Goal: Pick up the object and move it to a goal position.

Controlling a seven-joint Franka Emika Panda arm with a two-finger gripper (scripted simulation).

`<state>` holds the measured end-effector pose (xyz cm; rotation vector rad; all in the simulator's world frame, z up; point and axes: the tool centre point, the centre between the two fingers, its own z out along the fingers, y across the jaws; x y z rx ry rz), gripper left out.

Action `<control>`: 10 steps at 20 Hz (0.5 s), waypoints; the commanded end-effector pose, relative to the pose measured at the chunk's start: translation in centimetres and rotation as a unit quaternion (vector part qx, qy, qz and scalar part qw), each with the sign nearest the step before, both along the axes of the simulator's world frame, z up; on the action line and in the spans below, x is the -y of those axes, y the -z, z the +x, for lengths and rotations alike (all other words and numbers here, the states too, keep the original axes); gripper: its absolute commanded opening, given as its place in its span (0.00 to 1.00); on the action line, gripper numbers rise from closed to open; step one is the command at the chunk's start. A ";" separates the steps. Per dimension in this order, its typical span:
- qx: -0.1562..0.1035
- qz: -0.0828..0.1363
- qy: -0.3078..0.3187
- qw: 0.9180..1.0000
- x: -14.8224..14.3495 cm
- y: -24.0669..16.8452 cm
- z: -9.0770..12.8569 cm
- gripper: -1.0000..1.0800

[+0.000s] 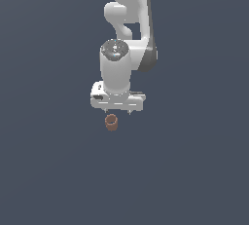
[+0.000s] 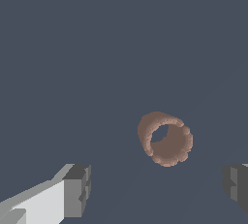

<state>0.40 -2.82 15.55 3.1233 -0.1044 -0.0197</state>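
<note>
So here's what you've got. Your arm (image 1: 127,34) hangs down from the top of the exterior view, all white with a dark grey panel along one side, and the wrist points straight down at a flat slate-grey floor that fills both views.

The gripper (image 1: 117,113) sits at the bottom of that white body. You can just make out its two little fingertips poking down under the crossbar in the exterior view, set apart from each other. The wrist view makes it clearer: one finger pad (image 2: 77,190) is on one side of the frame and the other pad (image 2: 236,185) is way over on the opposite edge, with bare floor between them. So your jaws are spread wide and they've got nothing in them.

The object (image 1: 112,122) is that small terracotta cup. In the exterior view it shows just under the gripper, a touch toward the exterior view's left of the midpoint between the fingertips. It's much narrower than the gripper body. In the wrist view the cup (image 2: 165,138) shows its hollow mouth facing the camera at a slight tilt, with a bumpy rim, and it isn't touching either pad. It sits closer to one pad than the other, not centred in the gap.
</note>
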 end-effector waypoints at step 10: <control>0.006 0.007 0.010 1.000 3.4 5.2 -0.8 0.96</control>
